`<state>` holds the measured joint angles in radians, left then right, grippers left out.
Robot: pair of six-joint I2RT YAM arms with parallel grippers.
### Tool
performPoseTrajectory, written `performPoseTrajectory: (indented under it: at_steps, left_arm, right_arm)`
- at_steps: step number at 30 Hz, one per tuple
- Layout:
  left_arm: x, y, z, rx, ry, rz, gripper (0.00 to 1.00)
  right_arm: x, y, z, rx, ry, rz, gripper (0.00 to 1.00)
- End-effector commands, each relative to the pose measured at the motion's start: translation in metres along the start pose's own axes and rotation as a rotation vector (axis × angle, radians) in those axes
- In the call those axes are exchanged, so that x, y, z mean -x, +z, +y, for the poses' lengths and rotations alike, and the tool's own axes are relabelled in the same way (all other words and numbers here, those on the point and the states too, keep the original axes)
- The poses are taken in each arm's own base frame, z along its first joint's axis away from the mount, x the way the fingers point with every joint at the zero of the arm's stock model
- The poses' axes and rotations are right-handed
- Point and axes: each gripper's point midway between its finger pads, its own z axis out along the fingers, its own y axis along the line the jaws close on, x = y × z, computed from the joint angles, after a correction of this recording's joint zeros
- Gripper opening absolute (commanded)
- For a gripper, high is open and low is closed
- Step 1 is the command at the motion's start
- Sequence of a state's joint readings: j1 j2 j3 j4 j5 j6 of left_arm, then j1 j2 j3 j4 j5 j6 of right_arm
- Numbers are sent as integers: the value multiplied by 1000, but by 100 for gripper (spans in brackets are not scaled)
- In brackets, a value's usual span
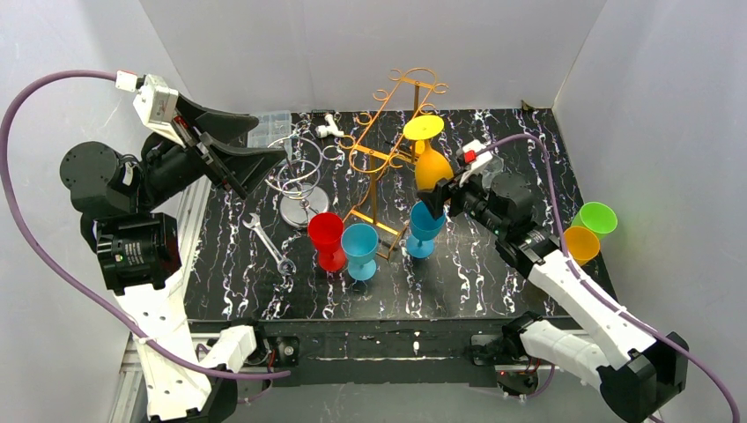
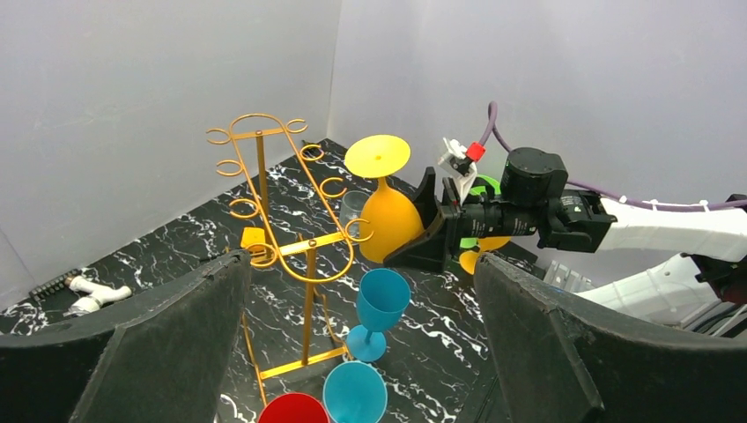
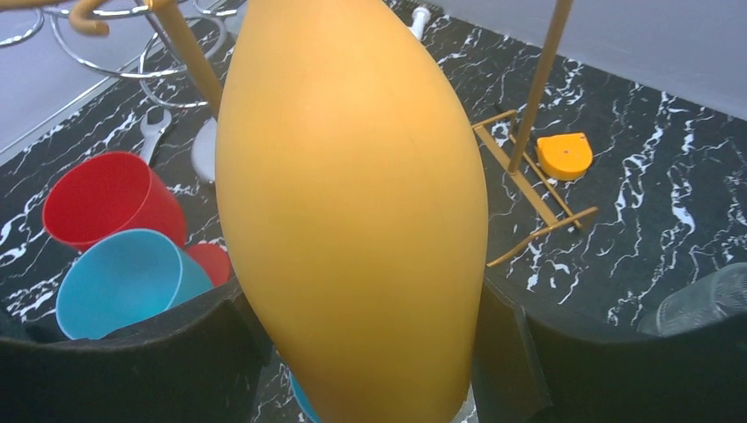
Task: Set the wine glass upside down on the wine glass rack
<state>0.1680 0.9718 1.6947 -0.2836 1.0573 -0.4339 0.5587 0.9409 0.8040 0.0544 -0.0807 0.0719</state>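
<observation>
Inverted orange wine glass (image 1: 430,169), probably light, stiff, slick plastic, is pinched across the bowl by the right gripper (image 1: 438,196); stem is left clear for the rack (image 2: 310,304).

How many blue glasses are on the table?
2. The left blue glass stands beside the red glass, in front of the rack; the right blue glass stands near the right gripper. Others may be hidden.
</observation>
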Motion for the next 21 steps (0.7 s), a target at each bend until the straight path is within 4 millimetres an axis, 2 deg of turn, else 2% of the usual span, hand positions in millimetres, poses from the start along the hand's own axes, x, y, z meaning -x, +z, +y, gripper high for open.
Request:
performPoseTrajectory:
  at_steps: [1, 12, 21]
  left_arm:
    - [7, 1, -3, -11, 10, -17, 98]
    - [10, 0, -8, -22, 3, -18, 98]
    - [10, 0, -9, -31, 2, -15, 98]
  right_arm:
    - [7, -1, 18, 81, -2, -39, 73]
    - [-22, 7, 42, 133, -22, 35, 72]
    - [-34, 10, 39, 113, -18, 54, 72]
